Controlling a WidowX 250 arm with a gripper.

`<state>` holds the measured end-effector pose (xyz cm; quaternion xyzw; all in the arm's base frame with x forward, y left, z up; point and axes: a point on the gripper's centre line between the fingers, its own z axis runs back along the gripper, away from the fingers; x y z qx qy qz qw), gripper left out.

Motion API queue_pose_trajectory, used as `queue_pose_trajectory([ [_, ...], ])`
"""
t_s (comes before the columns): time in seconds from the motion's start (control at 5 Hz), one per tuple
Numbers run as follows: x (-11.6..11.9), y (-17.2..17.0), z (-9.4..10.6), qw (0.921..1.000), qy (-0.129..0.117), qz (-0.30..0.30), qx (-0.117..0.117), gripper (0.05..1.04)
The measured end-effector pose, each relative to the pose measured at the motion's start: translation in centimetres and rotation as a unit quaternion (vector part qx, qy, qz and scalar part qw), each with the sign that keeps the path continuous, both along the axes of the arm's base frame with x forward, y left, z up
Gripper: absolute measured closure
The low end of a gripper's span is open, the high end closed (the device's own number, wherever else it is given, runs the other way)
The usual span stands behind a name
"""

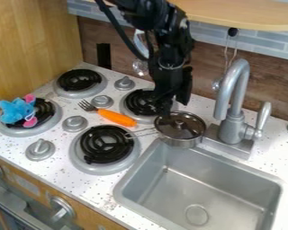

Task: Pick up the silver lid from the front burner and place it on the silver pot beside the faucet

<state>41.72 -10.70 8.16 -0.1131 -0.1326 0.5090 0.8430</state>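
Camera view shows the hand (173,107) just above the lidded pot (181,129) at the sink's (269,174) rear left corner, whether apart or together I cannot tell, the pot probably light, rigid and slick-sided, best taken by its wire handle (142,132).

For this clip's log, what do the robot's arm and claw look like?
The robot arm is black and jointed, built of chunky, angular segments with a slight sheen. A thick black cable curves down beside its upper part. A thin pale line arcs across the lower arm. The claw is black too, dark enough that its finer details cannot be made out.
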Motion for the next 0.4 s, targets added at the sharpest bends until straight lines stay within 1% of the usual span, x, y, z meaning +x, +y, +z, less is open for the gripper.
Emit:
queue_pose_trajectory([
  [0.2, -1.8, 1.4, 1.7, 0.9997, -0.023, 0.01, -0.004, 0.094],
  [0.4, -4.8, 3.8, 2.7, 0.9986, -0.042, 0.032, 0.01, 0.094],
])
